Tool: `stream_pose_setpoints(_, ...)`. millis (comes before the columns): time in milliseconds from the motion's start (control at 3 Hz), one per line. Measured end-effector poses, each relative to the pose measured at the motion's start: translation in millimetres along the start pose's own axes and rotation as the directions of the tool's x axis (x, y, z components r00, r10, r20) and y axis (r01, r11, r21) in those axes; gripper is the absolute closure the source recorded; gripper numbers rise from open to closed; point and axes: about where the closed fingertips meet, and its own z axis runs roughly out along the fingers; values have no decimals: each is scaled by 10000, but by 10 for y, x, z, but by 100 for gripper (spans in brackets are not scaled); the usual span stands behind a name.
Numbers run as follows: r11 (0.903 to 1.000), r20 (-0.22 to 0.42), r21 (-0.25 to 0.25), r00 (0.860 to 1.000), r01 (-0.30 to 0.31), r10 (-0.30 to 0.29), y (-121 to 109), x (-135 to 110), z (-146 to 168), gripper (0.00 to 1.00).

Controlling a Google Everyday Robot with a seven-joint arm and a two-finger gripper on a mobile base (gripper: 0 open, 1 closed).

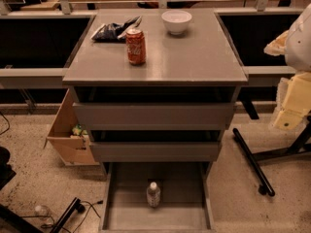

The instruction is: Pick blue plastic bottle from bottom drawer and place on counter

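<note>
- Bottle (153, 194): a slim clear bottle with a white cap, standing upright on the drawer floor near its middle, touching neither side wall.
- Bottom drawer (127, 216): pulled fully out at the foot of the grey cabinet; the bottle is the only thing seen in it.
- Upper drawers (153, 115): two plain grey fronts above the open drawer, both pushed in.
- Counter (199, 57): the cabinet's flat grey top. It bears a red soda can (136, 46) upright left of centre, a white bowl (176, 21) near the back edge, and a dark crumpled bag (112, 31) at the back left.
- Gripper (291, 106): pale cream parts at the right edge, beside the cabinet and well apart from the bottle; the claw is open.
- Cardboard box (68, 135): on the speckled floor, left of the cabinet.
</note>
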Motion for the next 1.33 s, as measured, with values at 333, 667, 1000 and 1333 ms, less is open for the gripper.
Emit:
stream_pose_setpoints(333,10000,0,0,10000,0,0,0,0,0,0)
stream_pose_setpoints(667,9998,235,89,9995,-199,197,54,8,184,0)
stream_pose_setpoints(1000,9988,901,361,9955,-321,287,414,74,457,0)
stream_pose_setpoints(1333,9978,1884,473,9814,-472,375,954,272,1019,0)
